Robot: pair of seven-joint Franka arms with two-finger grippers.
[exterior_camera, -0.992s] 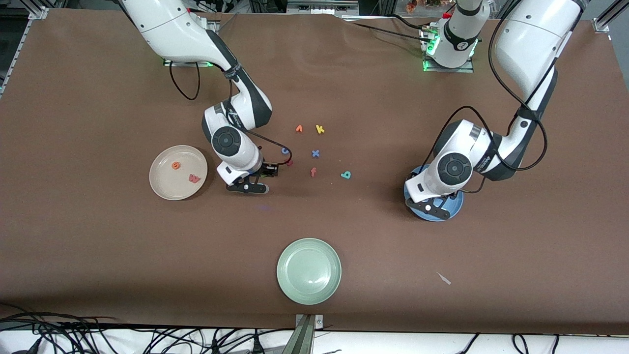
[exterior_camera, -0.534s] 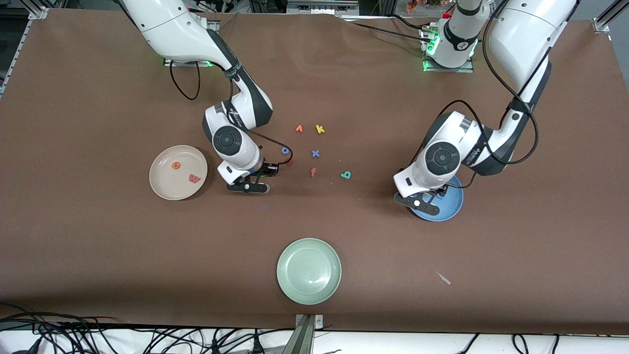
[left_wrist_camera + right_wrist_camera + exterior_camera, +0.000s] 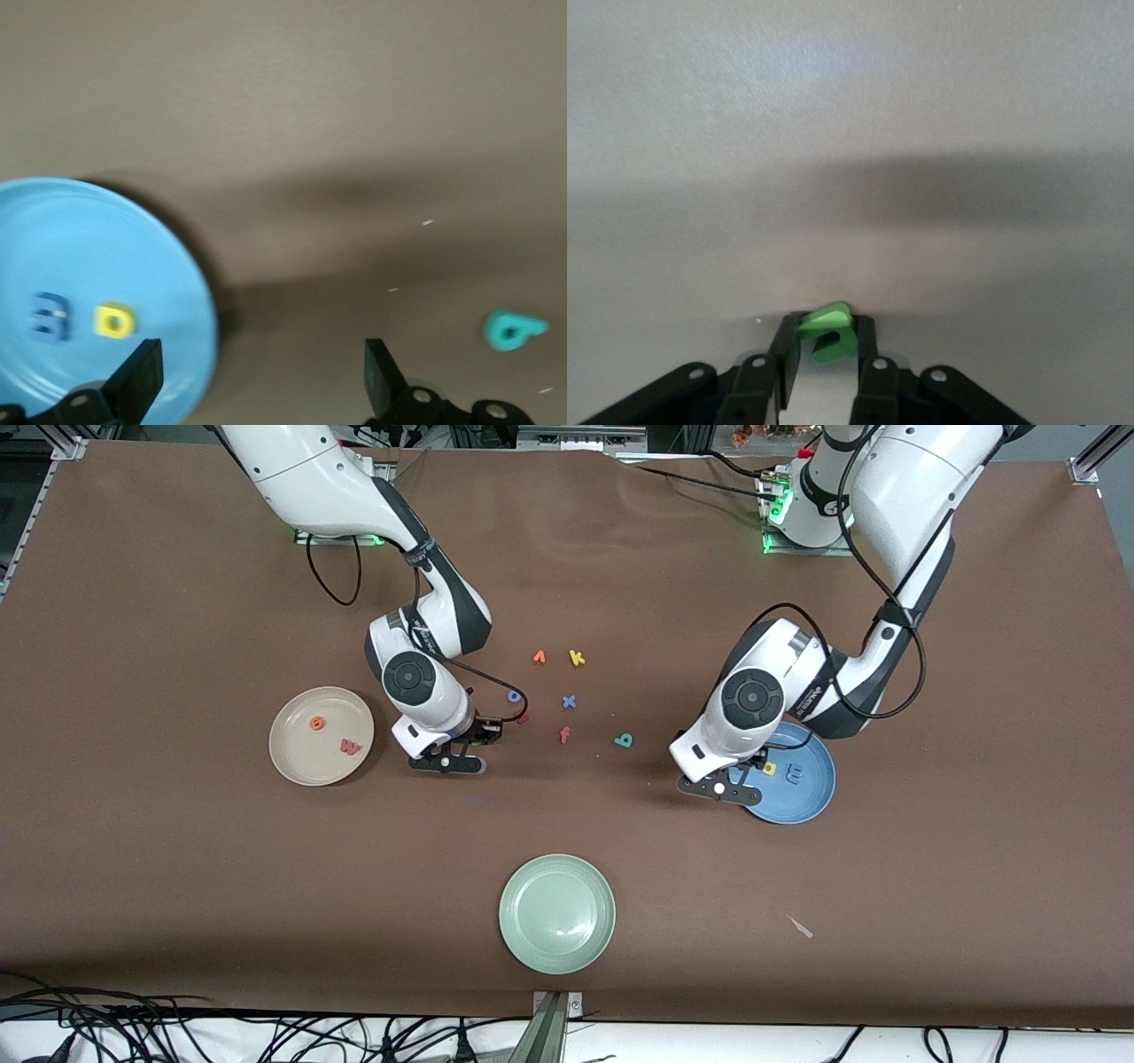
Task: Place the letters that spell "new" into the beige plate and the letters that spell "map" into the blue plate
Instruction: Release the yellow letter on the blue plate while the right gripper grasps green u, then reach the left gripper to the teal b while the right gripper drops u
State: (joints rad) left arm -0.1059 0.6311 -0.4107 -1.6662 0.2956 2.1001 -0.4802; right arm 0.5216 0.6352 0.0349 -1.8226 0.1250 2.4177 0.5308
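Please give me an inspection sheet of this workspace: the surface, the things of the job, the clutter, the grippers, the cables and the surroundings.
Surface: brown table, one pale scrap on it.
Job's things: beige plate holds orange e and pink-red w; blue plate holds yellow a and light blue m; teal p lies on the table; green n is in the right gripper.
Clutter: pale green plate; yellow k, blue x, red-orange f.
Grippers: right gripper shut on the green n; left gripper open, over the blue plate's rim.
Cables: tangled along the table edge nearest the camera.
Surroundings: metal frame at the table's corners.
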